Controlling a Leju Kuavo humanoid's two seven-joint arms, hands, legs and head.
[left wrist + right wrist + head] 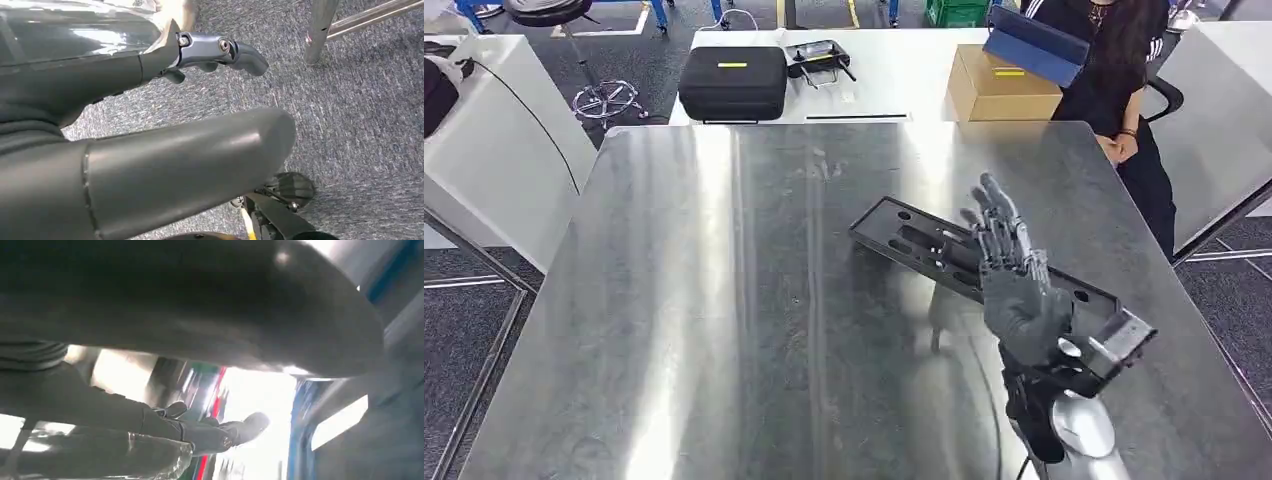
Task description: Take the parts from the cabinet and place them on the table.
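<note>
Stainless steel table carries the black slotted part, laid flat right of centre in the head view, seemingly already delivered, while the right hand is held over it, fingers straight and grasping nothing.

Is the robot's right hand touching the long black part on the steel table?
Cannot tell. In the head view the right hand, fingers extended, overlaps the black part lying on the table, hiding any contact or gap.
</note>
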